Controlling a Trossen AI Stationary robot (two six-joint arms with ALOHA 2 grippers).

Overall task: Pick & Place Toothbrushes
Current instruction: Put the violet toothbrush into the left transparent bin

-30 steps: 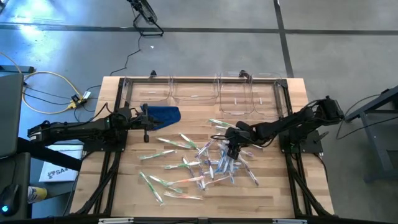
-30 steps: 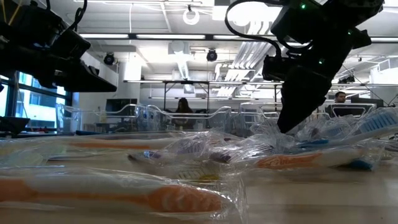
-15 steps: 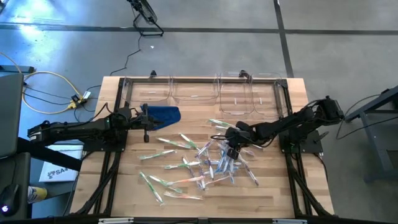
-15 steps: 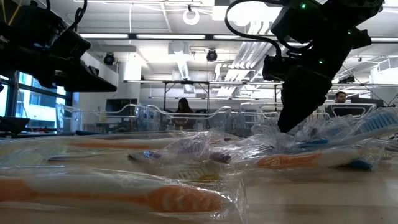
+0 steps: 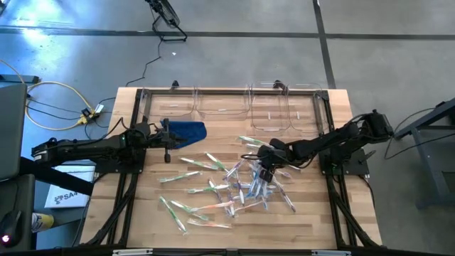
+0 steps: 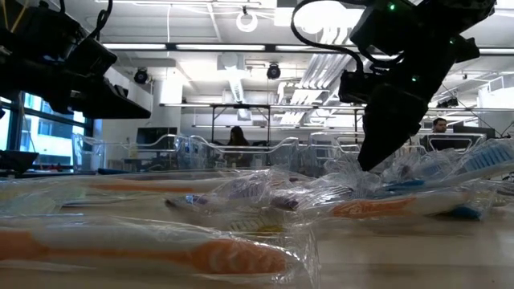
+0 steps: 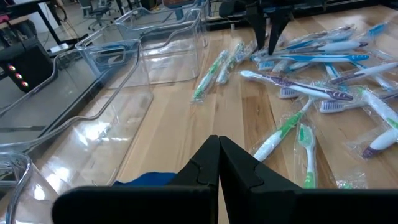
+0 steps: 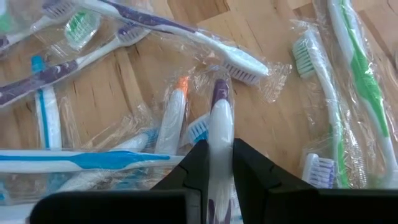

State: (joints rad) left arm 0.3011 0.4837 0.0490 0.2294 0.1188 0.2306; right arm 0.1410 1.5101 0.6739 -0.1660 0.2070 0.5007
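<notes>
High view straight down over table (image 5: 142, 213); low view level, near toothbrushes (image 6: 201, 257); wrists close, both share them.

Even, bright overhead light fills the high view, with soft, faint shadows. In the low view, ceiling strip lights (image 6: 152, 46) glare across the upper frame, the arms show as dark silhouettes, and the nearest wrapped toothbrushes (image 6: 201, 257) at the bottom blur badly.

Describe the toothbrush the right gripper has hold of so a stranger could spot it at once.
On the wooden table, find the heap of wrapped toothbrushes. The right gripper has closed on one there. That toothbrush is white with a purple tip, lying beside an orange-tipped one.
</notes>
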